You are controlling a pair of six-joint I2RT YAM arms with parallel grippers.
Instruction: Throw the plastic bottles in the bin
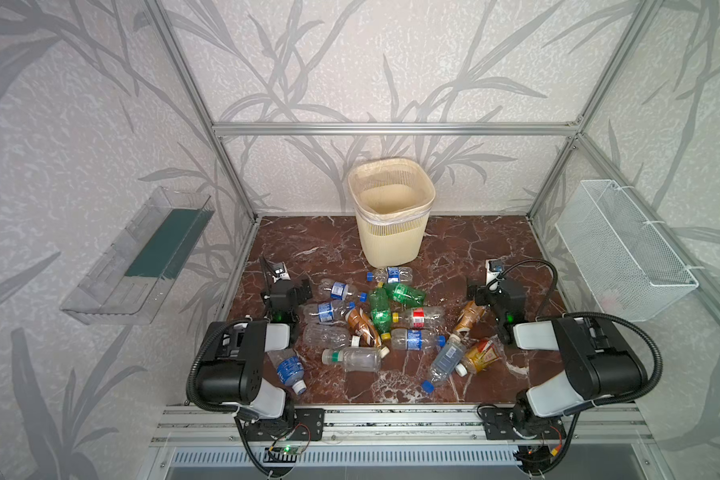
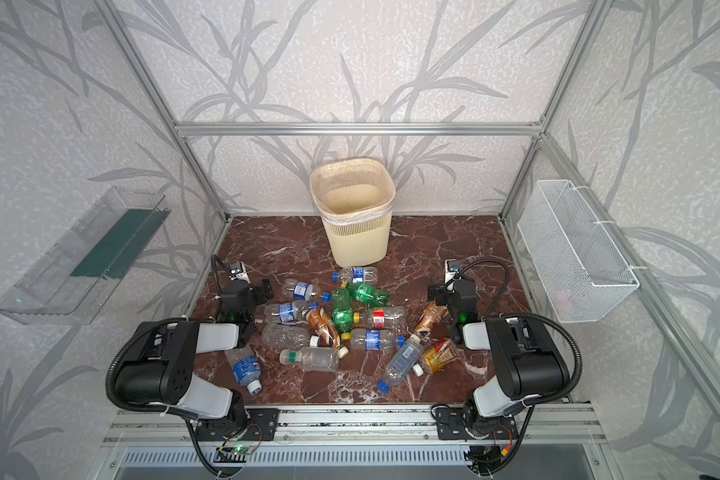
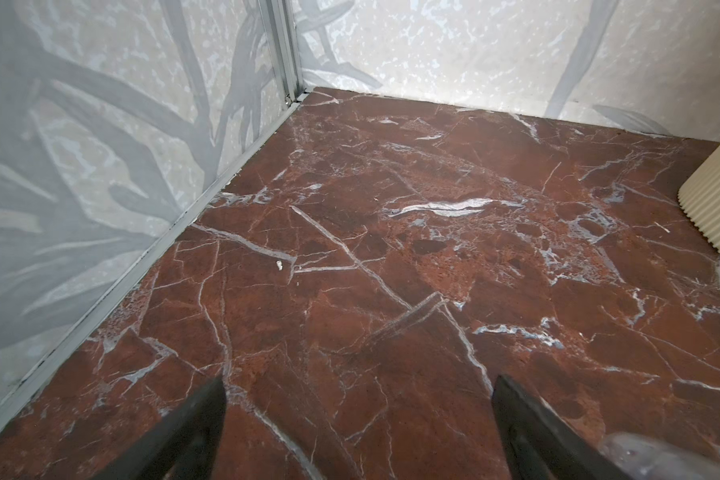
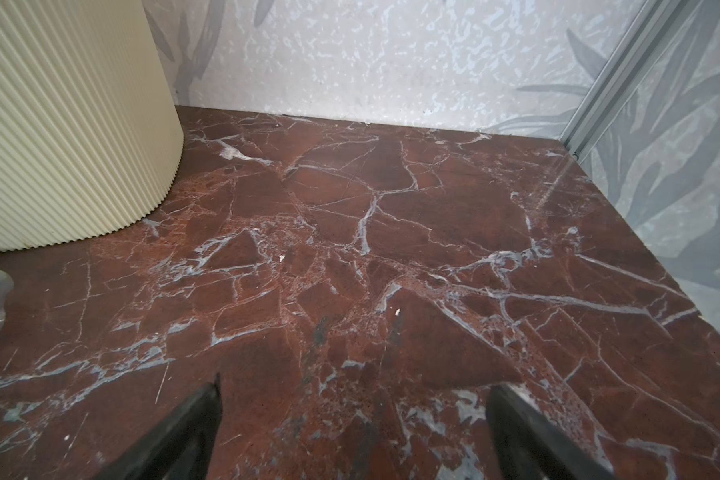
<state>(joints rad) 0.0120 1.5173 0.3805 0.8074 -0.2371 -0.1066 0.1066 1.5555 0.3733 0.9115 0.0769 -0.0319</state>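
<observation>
About fourteen plastic bottles (image 1: 379,309) lie on their sides in a loose heap across the middle of the marble tabletop (image 1: 454,249) in both top views, some crossing or resting on one another. None stands upright. That probably suits a sideways pinch across the body better than a grab at the cap.

The bin (image 1: 391,245) stands upright at the upper centre of the floor, against the back wall. Its mouth is open and no bottle shows inside, so the task looks barely begun. Set midway between the arms, it seems meant to be reachable from either side. One blue-capped bottle (image 1: 393,274) lies just in front of its base.

The left gripper (image 3: 360,386) has its jaws spread wide with only bare marble between them. A sliver of clear bottle shows at the lower right corner of the left wrist view. The right gripper (image 4: 356,386) is likewise spread and empty, with the bin's ribbed wall at the upper left of its wrist view.

In a top view each gripper sits at one flank of the heap, and a brown bottle (image 1: 468,318) lies right beside the right one, likely the easiest first pick.
</observation>
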